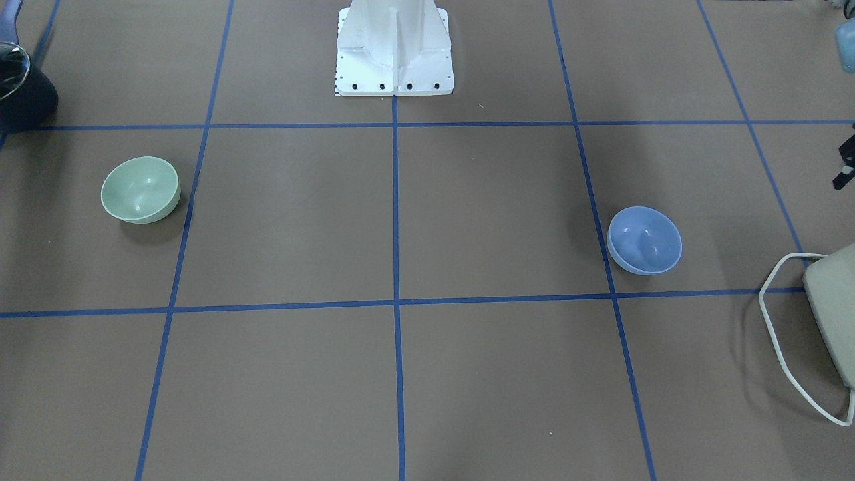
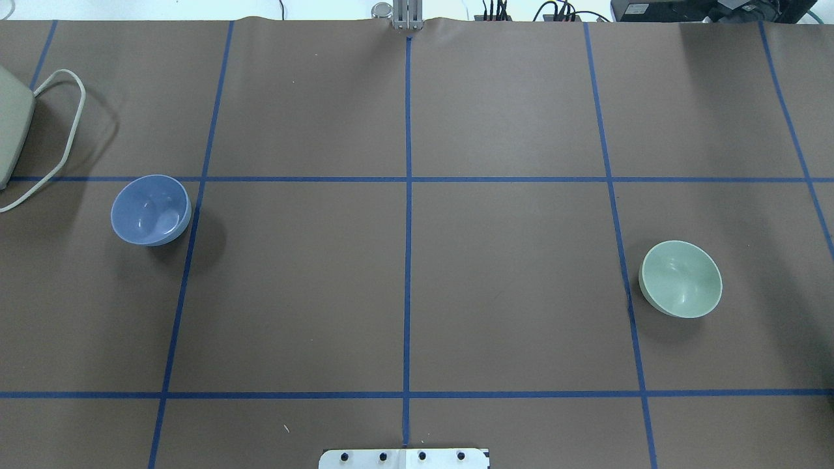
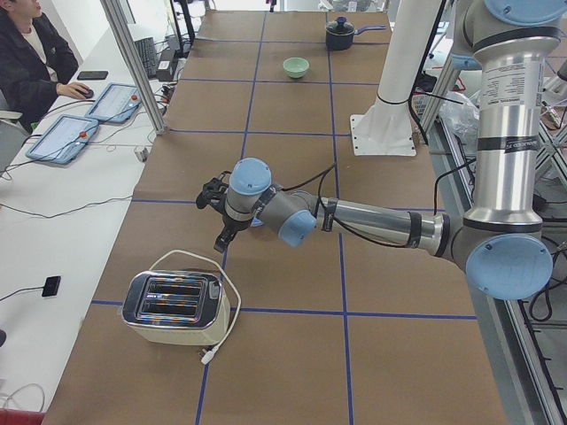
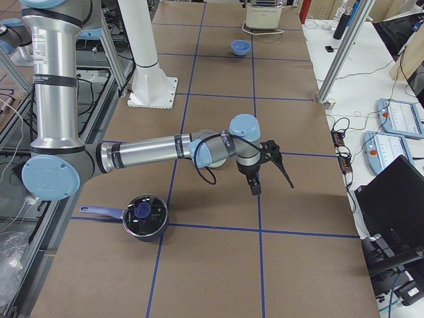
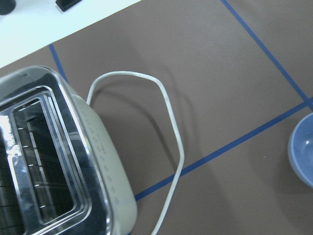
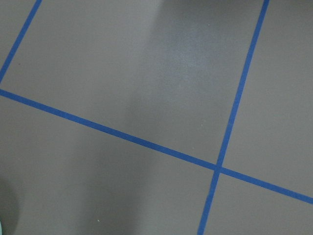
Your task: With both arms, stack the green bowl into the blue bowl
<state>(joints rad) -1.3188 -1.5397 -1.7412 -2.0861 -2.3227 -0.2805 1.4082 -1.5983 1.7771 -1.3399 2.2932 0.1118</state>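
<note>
Take 12 o'clock as pointing away from the robot in the overhead view. On that dial the counter carries, from left to right, one toaster at the 10 o'clock edge, one blue bowl at about 9 o'clock and one green bowl between 3 and 4 o'clock. One lidded pot sits further out, at roughly 4 o'clock of the green bowl. Both bowls stand upright with their mouths up and lie well apart. The green one is just past 3 o'clock from the blue one, so the stacking move has to run back toward 9 o'clock across the middle of the counter. Being round, neither bowl has a long axis, so any point on the rim should serve for a grasp. There are two arms. The left arm reaches out over the blue bowl's side, and in its wrist view that bowl's rim peeks in at about 4 o'clock, off to the side of the jaws rather than under them. The right arm stretches out high on the green bowl's side and is plainly the nearer one to it. Its wrist view shows almost only bare counter and tape lines, so I cannot say which way the bowl lies from its jaws. Both pairs of jaws appear only in the side views, and both are spread. Neither bowl looks gripped.
</note>
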